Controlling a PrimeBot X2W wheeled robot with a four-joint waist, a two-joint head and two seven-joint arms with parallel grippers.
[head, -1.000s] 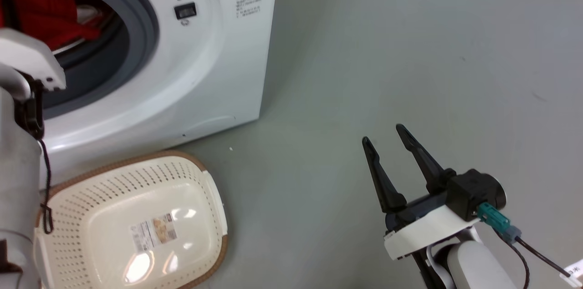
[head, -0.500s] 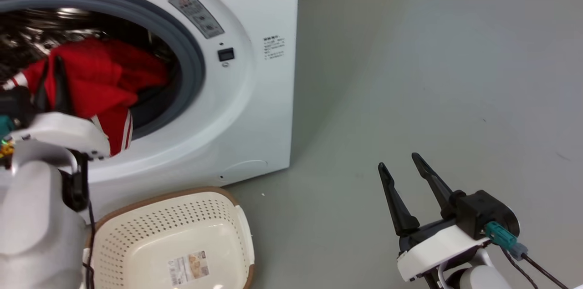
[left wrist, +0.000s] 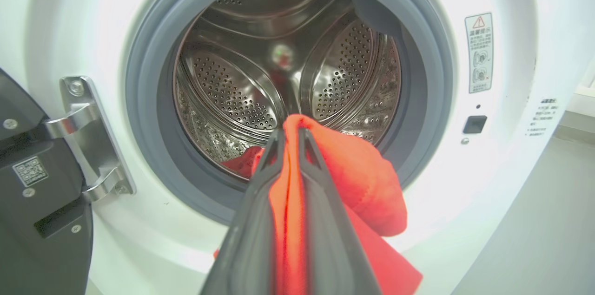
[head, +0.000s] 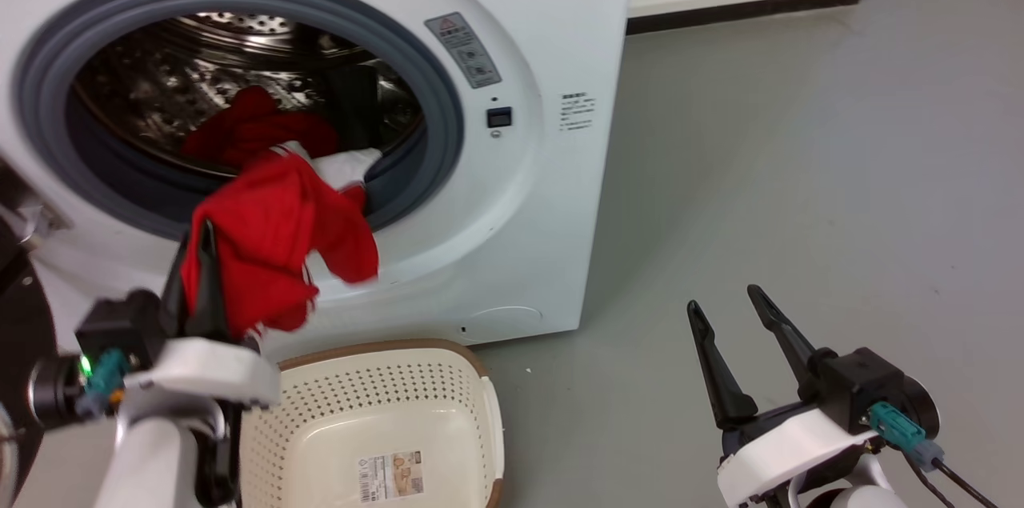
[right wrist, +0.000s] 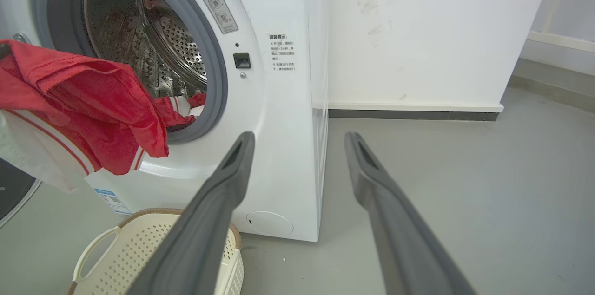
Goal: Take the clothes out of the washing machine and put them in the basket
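The white washing machine point(head: 552, 196) stands with its port open. My left gripper point(head: 204, 246) is shut on a red garment point(head: 272, 244) with white trim. The garment hangs outside the grey gasket, above the left end of the cream basket point(head: 376, 345). In the left wrist view the left gripper point(left wrist: 290, 131) pinches a fold of that red garment point(left wrist: 362, 183) in front of the steel drum point(left wrist: 241, 95). More red and white clothes point(head: 252, 124) lie inside the drum. My right gripper point(head: 722, 298) is open over the floor to the right, holding nothing.
The machine's dark door point(left wrist: 28, 202) hangs open on its metal hinge point(left wrist: 88, 132) at the left. Grey floor point(head: 800, 172) spreads right of the machine, up to a white wall with a dark skirting point(head: 744, 12). The basket point(right wrist: 130, 248) sits on the floor against the machine's front.
The head camera has tilted up and turned. My left gripper has drawn the red garment out of the drum, and it now hangs outside the port. The right gripper stays open.
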